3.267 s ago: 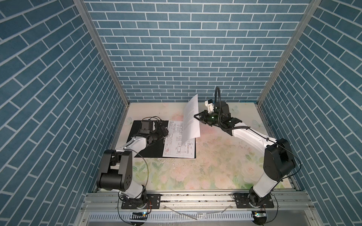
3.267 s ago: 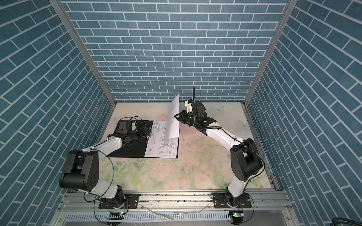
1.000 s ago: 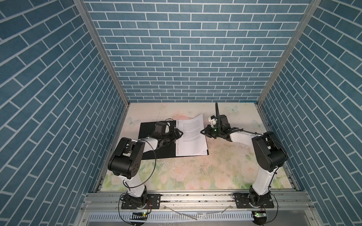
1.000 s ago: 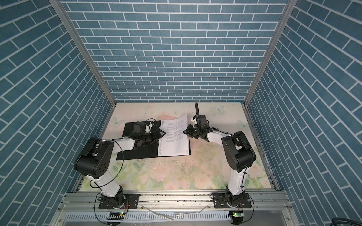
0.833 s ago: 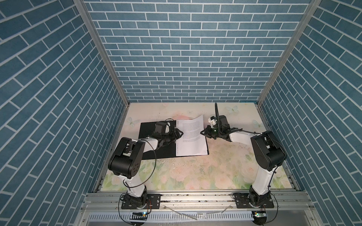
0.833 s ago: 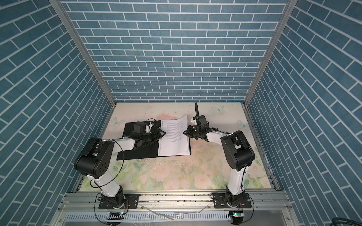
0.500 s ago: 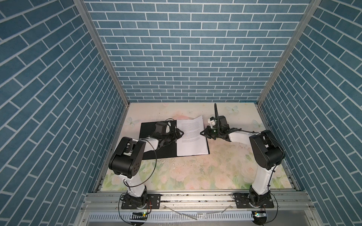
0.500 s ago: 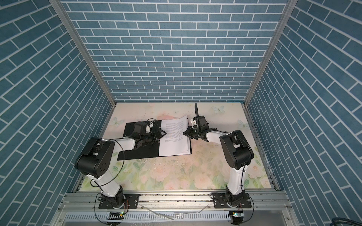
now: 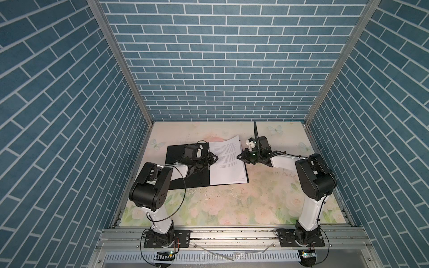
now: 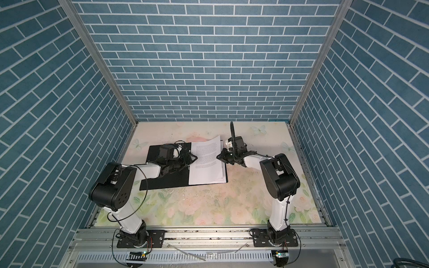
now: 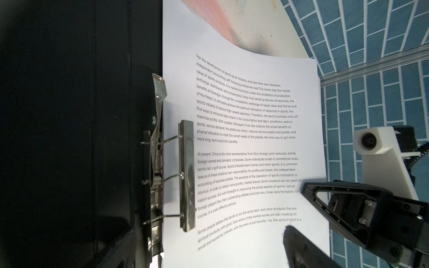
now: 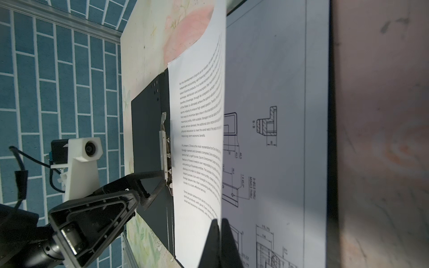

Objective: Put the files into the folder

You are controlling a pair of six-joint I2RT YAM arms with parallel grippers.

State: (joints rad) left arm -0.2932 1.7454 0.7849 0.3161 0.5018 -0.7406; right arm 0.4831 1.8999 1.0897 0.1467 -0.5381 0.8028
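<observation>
folder: matte black inside, a few small pale dots
text sheet: white, black printed paragraphs
drawing sheet: white, thin black line drawings
clip: shiny silver metal
tabletop: cream, pink roses, green leaves, pale blue butterflies
walls: blue brick pattern, white joints
arms: white links, black joints
camera mount: white, black lens

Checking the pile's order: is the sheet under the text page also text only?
No: in the right wrist view the lower sheet shows dimensioned line drawings beneath the curled text page.
</observation>
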